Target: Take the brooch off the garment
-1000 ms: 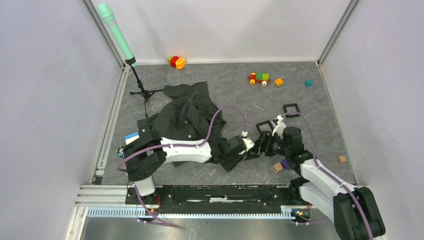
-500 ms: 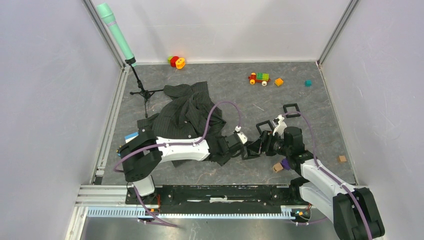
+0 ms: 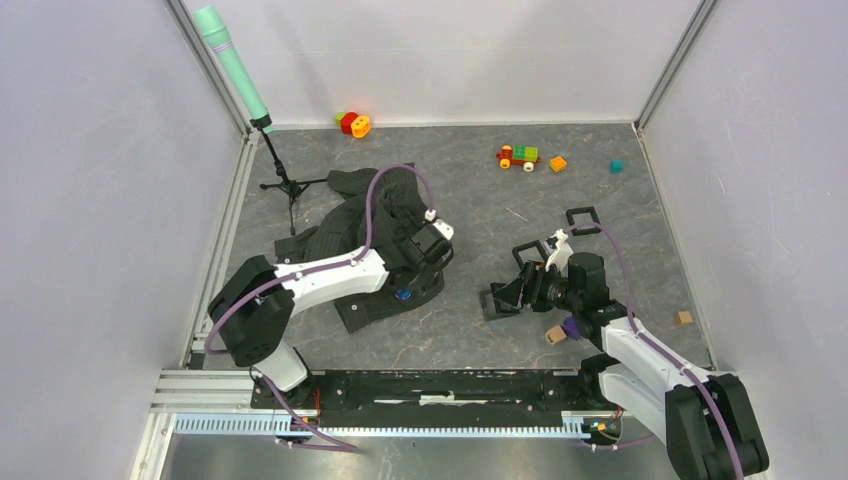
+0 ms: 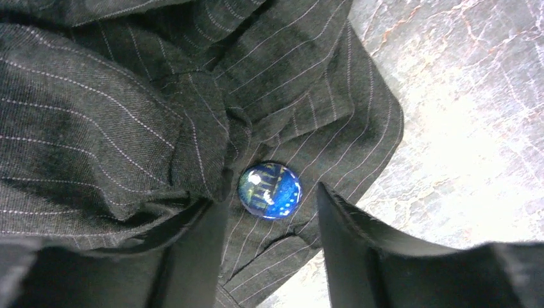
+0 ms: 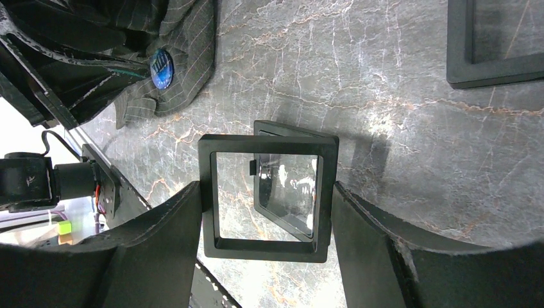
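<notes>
Your left gripper (image 4: 268, 204) is spread apart; the brooch (image 4: 269, 190) sits mid-frame between its tips, not gripped, on the garment (image 4: 96, 128). Your right gripper (image 5: 266, 189) clamps a black frame (image 5: 269, 142).

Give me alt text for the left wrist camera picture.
A small round glossy blue brooch sits on a crumpled dark pinstriped shirt, between the tips of the left gripper's open black fingers. Grey marbled tabletop shows at right.

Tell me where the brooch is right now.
The brooch sits on the garment's near-right corner, left of centre in the top view, with the left gripper open just over it, fingers either side without touching.
</notes>
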`<state>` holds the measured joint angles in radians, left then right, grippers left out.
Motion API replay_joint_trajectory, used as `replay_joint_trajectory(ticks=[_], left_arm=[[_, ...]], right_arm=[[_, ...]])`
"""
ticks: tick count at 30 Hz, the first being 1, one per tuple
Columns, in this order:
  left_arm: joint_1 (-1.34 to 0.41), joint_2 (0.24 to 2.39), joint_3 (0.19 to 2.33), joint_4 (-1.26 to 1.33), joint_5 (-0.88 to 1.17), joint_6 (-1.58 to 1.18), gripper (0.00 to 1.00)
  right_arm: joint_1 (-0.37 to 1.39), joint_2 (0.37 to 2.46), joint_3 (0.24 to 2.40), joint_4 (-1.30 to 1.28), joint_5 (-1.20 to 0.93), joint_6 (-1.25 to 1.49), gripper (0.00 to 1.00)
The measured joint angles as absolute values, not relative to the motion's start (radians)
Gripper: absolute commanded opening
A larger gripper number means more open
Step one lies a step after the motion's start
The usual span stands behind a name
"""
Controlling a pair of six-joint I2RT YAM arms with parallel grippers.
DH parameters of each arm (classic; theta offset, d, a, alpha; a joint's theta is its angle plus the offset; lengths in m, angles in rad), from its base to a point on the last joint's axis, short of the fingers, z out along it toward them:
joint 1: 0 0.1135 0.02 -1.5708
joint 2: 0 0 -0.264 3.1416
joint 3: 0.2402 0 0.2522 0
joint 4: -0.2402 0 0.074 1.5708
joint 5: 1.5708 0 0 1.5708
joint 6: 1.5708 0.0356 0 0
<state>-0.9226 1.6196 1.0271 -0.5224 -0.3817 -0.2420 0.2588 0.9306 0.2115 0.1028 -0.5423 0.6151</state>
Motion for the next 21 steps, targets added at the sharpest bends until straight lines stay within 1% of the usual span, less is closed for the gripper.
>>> replay_joint_trajectory(ticks=[2, 7, 11, 16, 18, 19, 21], left_arm=[[-0.898, 1.594, 1.007, -0.518, -0.353, -0.244, 0.70], [-0.839, 1.586, 0.992, -0.522, -0.300, -0.245, 0.73], [-0.837, 1.617, 0.992, -0.527, -0.267, -0.245, 0.79], [-0.833, 1.666, 0.992, -0.535, -0.228, -0.246, 0.81], [-0.825, 1.681, 0.992, -0.540, -0.218, -0.247, 0.80], [-0.819, 1.681, 0.994, -0.542, -0.211, -0.248, 0.78], [-0.809, 1.683, 0.994, -0.542, -0.198, -0.250, 0.69]], right_arm=[[0.259, 0.931, 0.213, 0.103, -0.543, 0.614, 0.65], [0.257, 0.933, 0.216, 0.100, -0.548, 0.612, 0.65], [0.253, 0.936, 0.224, 0.096, -0.550, 0.612, 0.65], [0.253, 0.936, 0.226, 0.096, -0.551, 0.612, 0.65], [0.253, 0.936, 0.226, 0.096, -0.553, 0.612, 0.64], [0.253, 0.936, 0.226, 0.096, -0.554, 0.612, 0.64], [0.253, 0.936, 0.226, 0.096, -0.557, 0.612, 0.64]])
